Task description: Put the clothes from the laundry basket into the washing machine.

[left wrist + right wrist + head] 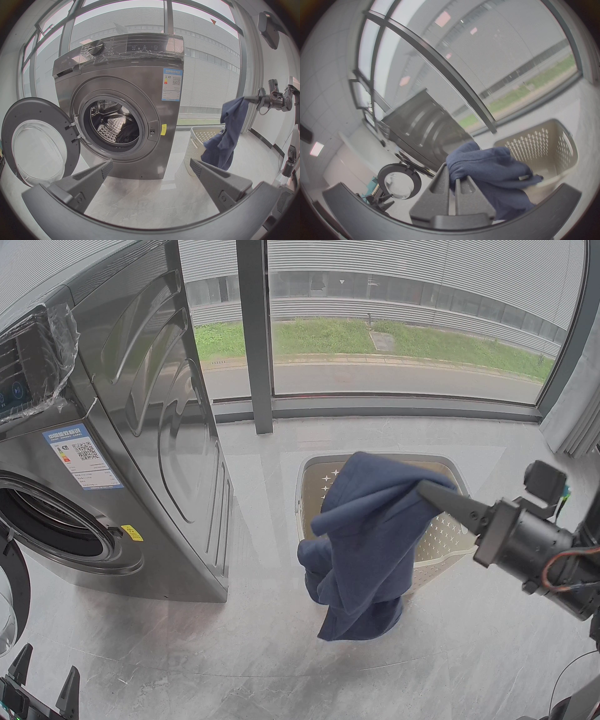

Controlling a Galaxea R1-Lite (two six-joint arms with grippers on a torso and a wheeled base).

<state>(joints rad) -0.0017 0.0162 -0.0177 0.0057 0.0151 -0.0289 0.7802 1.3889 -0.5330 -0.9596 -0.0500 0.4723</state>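
My right gripper (pixel 428 490) is shut on a dark blue garment (pixel 365 540), which hangs in the air over the near left edge of the beige laundry basket (pixel 447 540). The same blue garment (pixel 490 170) drapes over the shut fingers (pixel 456 187) in the right wrist view. The grey washing machine (pixel 150 427) stands on the left, its round door (pixel 34 140) swung open and its drum (pixel 112 123) holding some dark cloth. My left gripper (pixel 150 175) is open, low and in front of the machine; its fingertips (pixel 69 687) show at the head view's bottom left.
A glass window wall (pixel 400 321) runs behind the basket, with a dark pillar (pixel 255 334) between panes. A grey curtain (pixel 578 402) hangs at the far right. Bare grey floor (pixel 250 646) lies between the machine and the basket.
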